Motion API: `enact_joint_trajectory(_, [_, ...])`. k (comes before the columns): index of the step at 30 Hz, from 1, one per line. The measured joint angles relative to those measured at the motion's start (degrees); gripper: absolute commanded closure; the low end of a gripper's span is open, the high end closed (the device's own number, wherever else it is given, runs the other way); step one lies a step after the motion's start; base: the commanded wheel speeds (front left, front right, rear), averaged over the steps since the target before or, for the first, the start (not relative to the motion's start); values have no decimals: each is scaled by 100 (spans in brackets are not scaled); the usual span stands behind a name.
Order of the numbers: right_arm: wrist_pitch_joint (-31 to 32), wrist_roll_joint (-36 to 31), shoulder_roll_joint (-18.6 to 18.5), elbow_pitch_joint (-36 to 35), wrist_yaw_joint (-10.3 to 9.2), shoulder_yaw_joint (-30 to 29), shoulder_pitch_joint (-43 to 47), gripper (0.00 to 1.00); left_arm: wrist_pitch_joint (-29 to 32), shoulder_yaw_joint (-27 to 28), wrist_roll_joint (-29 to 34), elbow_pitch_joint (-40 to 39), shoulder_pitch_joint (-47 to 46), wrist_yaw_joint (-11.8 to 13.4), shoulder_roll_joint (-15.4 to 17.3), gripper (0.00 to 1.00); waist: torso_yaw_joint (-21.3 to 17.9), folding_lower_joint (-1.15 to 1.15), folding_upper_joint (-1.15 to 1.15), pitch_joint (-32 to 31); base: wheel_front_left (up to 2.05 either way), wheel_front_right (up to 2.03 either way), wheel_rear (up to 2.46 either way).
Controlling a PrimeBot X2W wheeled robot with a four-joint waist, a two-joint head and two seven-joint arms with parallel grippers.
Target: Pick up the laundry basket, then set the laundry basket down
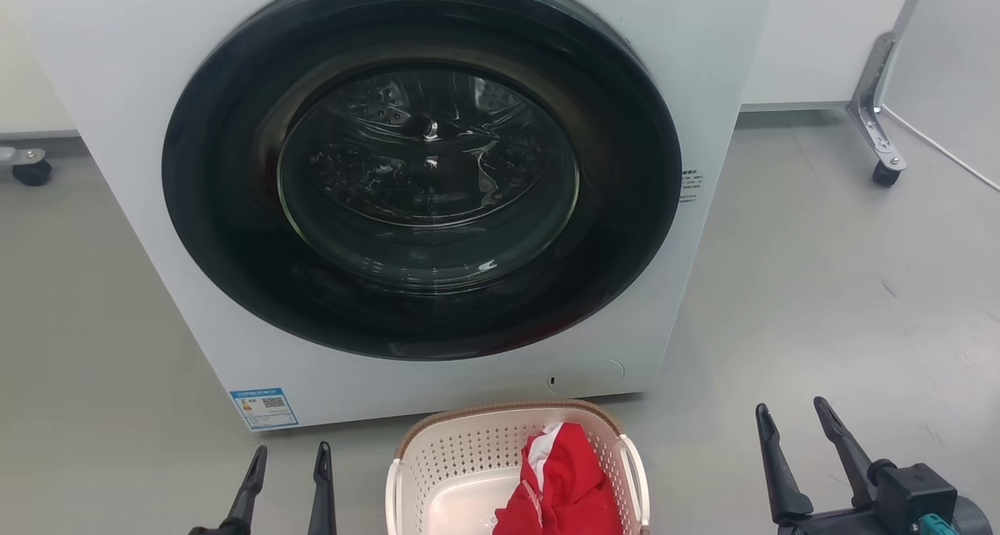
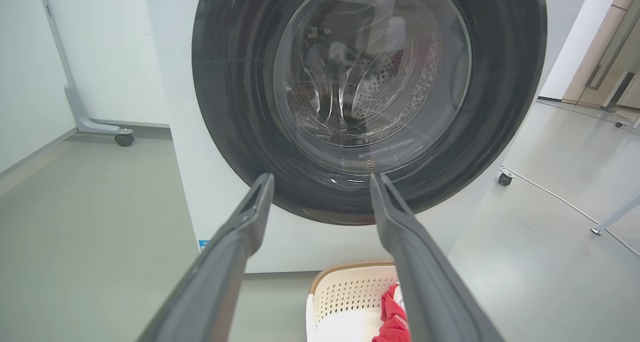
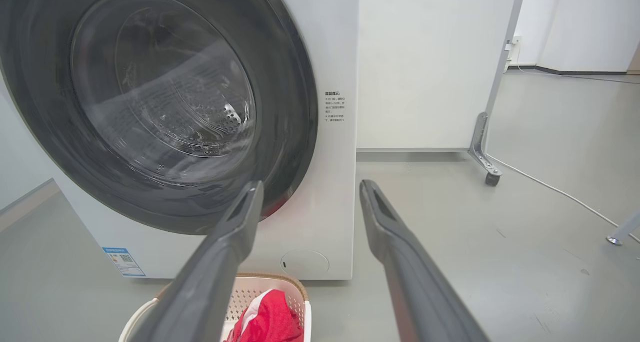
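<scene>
The laundry basket (image 1: 469, 457) is cream-white and perforated, with a brown woven-look rim and white side handles. It stands on the grey floor right in front of the washing machine, at the bottom middle of the head view, holding a red and white garment (image 1: 566, 480). My left gripper (image 1: 289, 451) is open at the basket's left, apart from it. My right gripper (image 1: 791, 411) is open well to the basket's right, with nothing between its fingers. The basket (image 2: 350, 297) also lies low in the left wrist view, and the basket (image 3: 270, 294) sits at the bottom left of the right wrist view.
A white washing machine (image 1: 703, 74) with a large dark round door (image 1: 422, 168), shut, stands close behind the basket. A partition with a wheeled metal foot (image 1: 887, 168) and a white cable (image 1: 945, 152) is at the back right. Another caster (image 1: 31, 172) is at the far left.
</scene>
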Motion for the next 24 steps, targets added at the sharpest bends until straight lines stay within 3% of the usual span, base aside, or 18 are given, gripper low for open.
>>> enact_joint_trajectory(14, [-1,-146,58,-169,-1,-153,114,0,235,172,176,-170,89,0,-114,0,-14,0,0,27,0,0,0])
enact_joint_trajectory(15, [3,-146,75,-162,0,-148,115,100,237,174,186,-165,91,0,-118,100,-13,0,0,28,0,0,0])
enact_joint_trajectory(24, [119,100,242,85,63,-266,228,100,314,225,-60,78,169,-64,-151,100,-3,0,0,44,0,0,0])
